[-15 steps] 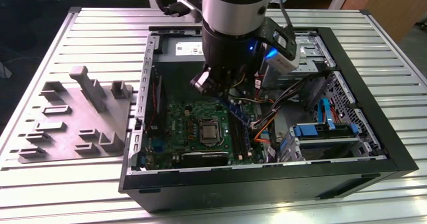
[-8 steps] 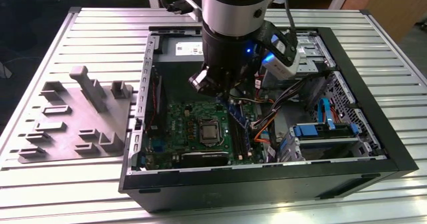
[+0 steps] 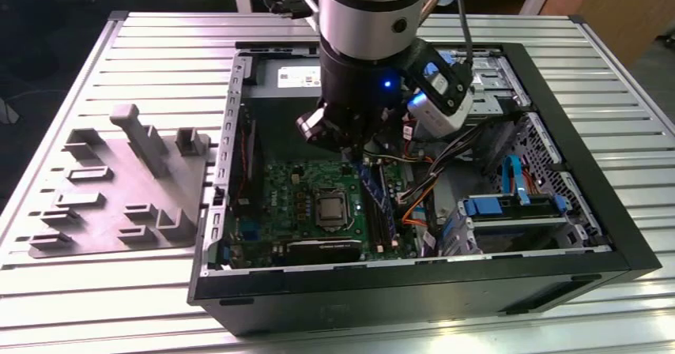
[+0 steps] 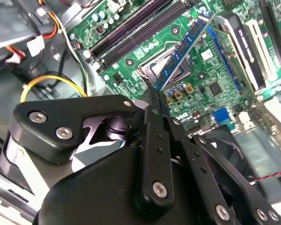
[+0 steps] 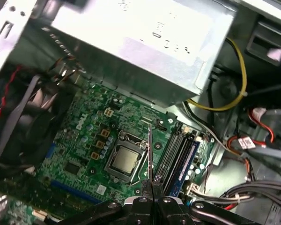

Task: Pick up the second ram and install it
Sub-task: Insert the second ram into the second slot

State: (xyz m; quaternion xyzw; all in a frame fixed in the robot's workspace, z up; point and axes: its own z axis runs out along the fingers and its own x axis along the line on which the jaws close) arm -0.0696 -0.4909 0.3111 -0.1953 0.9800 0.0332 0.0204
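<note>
Evidently the carrying step is in hand: the gripper (image 4: 154,95) is pinched on the second ram (image 4: 185,49), which reaches out from its fingertips above the processor (image 5: 124,159). Just beyond lie the memory slots (image 5: 174,152), one apparently already filled. Seating likely calls for squaring the stick with a free slot. Around everything, the case (image 3: 422,284) holds the motherboard (image 5: 79,140), cables (image 5: 225,105) and power supply (image 5: 140,42).

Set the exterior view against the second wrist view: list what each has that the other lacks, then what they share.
Exterior view: the grey parts tray on the slatted table, beside the open computer case. Second wrist view: the gripper shut on one end of the second ram, which crosses in front of the processor. Shared: the green motherboard and that processor.
</note>
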